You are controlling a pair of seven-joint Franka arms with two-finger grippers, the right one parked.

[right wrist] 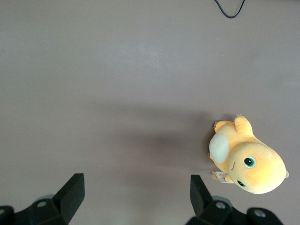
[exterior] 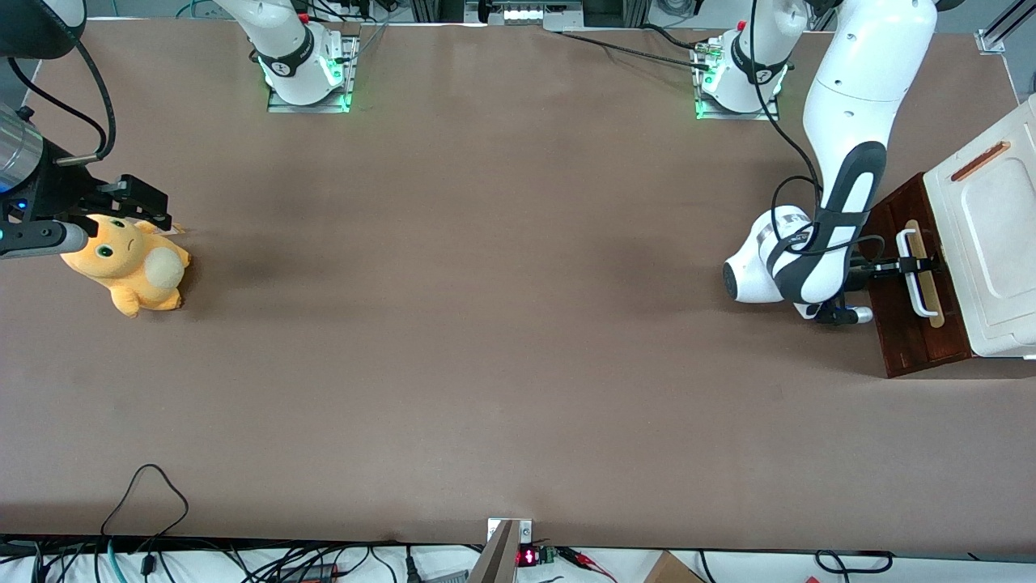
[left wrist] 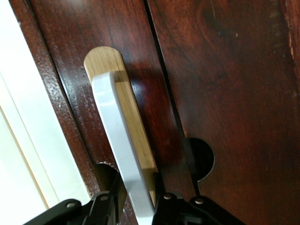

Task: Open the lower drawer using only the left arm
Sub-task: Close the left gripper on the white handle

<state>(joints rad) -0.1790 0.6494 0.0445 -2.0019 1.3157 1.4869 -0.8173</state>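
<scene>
The lower drawer (exterior: 906, 340) is a dark reddish-brown wooden front on the cabinet at the working arm's end of the table. Its white loop handle (exterior: 919, 279) sits on a pale wood strip (exterior: 932, 304). The left arm (exterior: 850, 186) reaches down to it, and its gripper (exterior: 919, 265) is at the middle of the handle. In the left wrist view the drawer front (left wrist: 140, 47) fills only part of the frame, and the gripper (left wrist: 138, 199) has a black finger (left wrist: 110, 197) pressed on each side of the white handle (left wrist: 119, 131). No pale inside of the drawer shows.
A white cabinet top (exterior: 991, 243) with an orange-brown slot (exterior: 979, 160) lies above the drawer front. A second dark panel (left wrist: 234, 93) with a round notch adjoins the drawer front. An orange plush toy (exterior: 133, 267) lies toward the parked arm's end. Cables trail along the table's near edge.
</scene>
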